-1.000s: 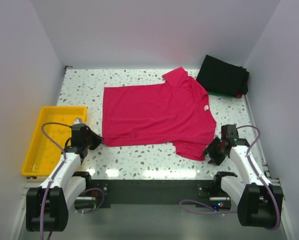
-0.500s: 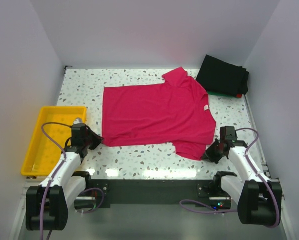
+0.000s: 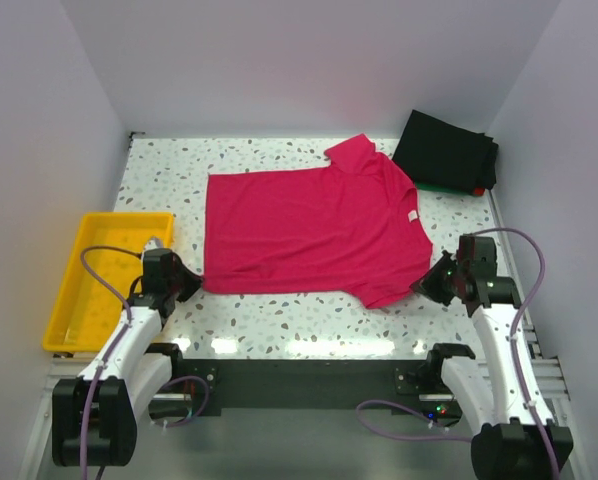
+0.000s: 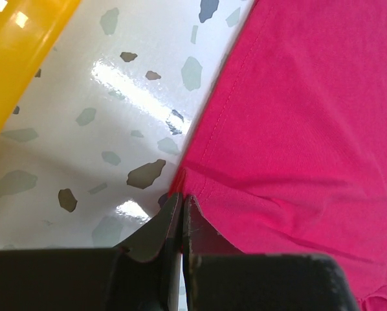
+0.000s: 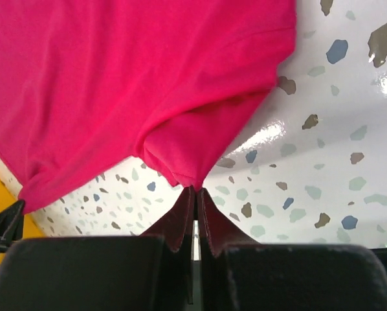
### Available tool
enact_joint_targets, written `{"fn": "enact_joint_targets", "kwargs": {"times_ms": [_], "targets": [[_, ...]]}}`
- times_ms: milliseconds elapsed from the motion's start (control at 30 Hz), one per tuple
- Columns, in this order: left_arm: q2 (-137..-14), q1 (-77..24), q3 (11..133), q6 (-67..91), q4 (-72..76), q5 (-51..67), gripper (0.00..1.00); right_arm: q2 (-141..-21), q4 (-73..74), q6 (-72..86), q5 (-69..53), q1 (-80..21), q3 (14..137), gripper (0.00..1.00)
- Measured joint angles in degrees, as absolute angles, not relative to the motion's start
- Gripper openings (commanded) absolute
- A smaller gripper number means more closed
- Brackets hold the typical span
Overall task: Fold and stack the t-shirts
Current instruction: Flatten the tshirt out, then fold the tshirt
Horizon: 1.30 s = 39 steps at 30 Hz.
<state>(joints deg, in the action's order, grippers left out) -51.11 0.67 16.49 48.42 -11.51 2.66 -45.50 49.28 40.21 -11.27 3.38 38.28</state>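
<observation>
A crimson-pink t-shirt [image 3: 309, 230] lies spread flat on the speckled table, its white neck tag [image 3: 412, 216] to the right. My left gripper [image 3: 191, 281] is shut on the shirt's near-left hem corner [image 4: 184, 184], low on the table. My right gripper [image 3: 426, 284] is shut on the tip of the near sleeve [image 5: 195, 178] and holds it lifted off the table. A folded black t-shirt [image 3: 447, 152] tops a stack at the back right, with green and red edges [image 3: 457, 188] showing beneath it.
A yellow plastic tray [image 3: 99, 275] sits at the left edge, close beside my left arm, and its rim [image 4: 19, 58] shows in the left wrist view. White walls enclose the table on three sides.
My right gripper closed on the sleeve tip and rose, moving back. The left gripper stayed on the hem corner.
</observation>
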Motion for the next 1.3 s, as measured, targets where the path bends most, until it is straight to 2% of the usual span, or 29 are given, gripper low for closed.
{"fn": "enact_joint_targets", "kwargs": {"times_ms": [500,600,733,767,1067,1300], "targets": [[-48.23,0.67,16.62,48.82,-17.41,0.3,0.09,-38.04,64.71,35.99,-10.22,3.31,46.11,0.0],[-48.03,0.67,16.62,49.04,-18.2,0.14,0.17,-37.39,65.98,35.77,-9.76,3.31,46.94,0.0],[-47.94,0.25,16.6,49.74,-18.98,-0.03,0.37,-37.41,66.89,35.77,-8.69,3.31,47.68,0.0],[-47.77,-0.08,16.6,49.95,-19.09,-0.01,0.38,-37.43,67.0,35.77,-8.36,3.31,48.18,0.0],[-42.33,-2.98,16.6,53.3,-23.64,-1.8,0.39,-37.5,66.87,35.77,-7.05,3.27,51.0,0.0],[-37.89,-10.02,16.6,60.03,-30.15,-8.1,0.39,-38.26,66.26,35.77,-7.05,3.27,51.0,0.0]]}}
